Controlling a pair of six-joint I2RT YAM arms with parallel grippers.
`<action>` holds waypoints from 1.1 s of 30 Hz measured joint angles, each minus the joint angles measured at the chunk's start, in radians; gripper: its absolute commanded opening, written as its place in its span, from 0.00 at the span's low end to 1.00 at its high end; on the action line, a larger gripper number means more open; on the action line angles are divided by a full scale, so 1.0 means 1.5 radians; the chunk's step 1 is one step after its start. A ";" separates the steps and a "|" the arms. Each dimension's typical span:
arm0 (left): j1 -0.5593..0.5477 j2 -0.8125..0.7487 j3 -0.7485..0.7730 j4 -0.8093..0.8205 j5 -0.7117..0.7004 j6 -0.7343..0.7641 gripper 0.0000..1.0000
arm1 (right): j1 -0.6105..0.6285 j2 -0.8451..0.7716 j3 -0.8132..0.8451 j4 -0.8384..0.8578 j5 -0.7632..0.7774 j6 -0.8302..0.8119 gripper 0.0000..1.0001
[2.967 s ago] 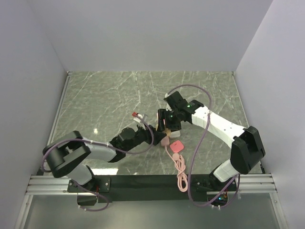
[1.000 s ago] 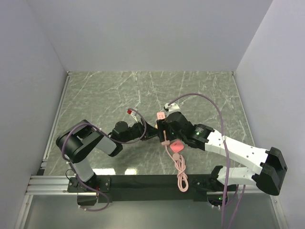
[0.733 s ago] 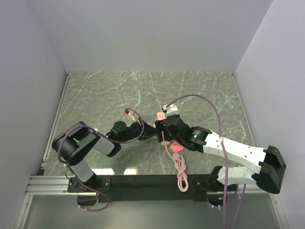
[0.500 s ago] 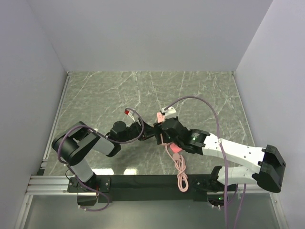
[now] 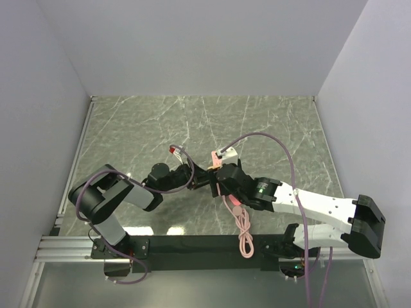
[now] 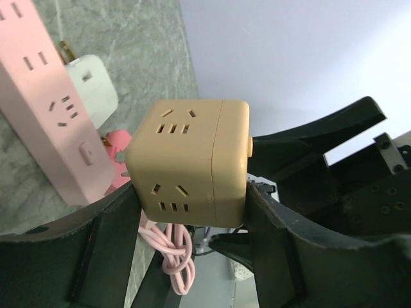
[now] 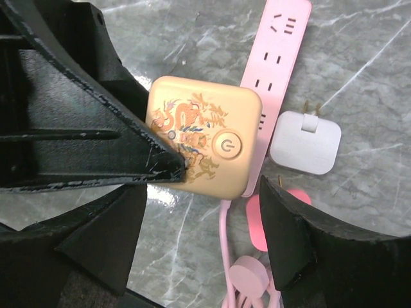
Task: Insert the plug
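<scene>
Down by the power strip (image 7: 277, 58), your released right tool (image 7: 204, 199) is nearing the tan cube (image 6: 186, 160) your left tool (image 6: 189, 196) is grasping; plug (image 7: 255, 223) is waiting.

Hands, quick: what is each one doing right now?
Left hand: closed on the tan cube.
Right hand: open, poised at that cube.

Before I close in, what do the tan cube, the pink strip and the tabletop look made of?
The tan cube: likely moulded plastic, satin matte, with rounded edges and clean-cut socket slots. The pink strip: looks like smooth plastic with a faint sheen. The tabletop: green marble look with white veins and glare; stone or a printed laminate, can't tell.
</scene>
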 measured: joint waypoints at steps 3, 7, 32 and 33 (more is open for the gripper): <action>-0.001 -0.020 0.000 -0.005 -0.001 0.002 0.01 | 0.001 0.003 0.000 0.013 0.005 -0.005 0.77; -0.001 -0.040 0.000 -0.005 -0.004 0.002 0.01 | 0.008 0.004 -0.005 0.040 0.009 -0.010 0.77; -0.008 -0.005 -0.006 0.042 0.001 -0.020 0.32 | 0.070 0.009 -0.065 0.124 0.155 -0.031 0.14; -0.008 -0.005 -0.007 0.041 -0.001 -0.016 0.39 | 0.070 0.011 -0.065 0.124 0.156 -0.026 0.14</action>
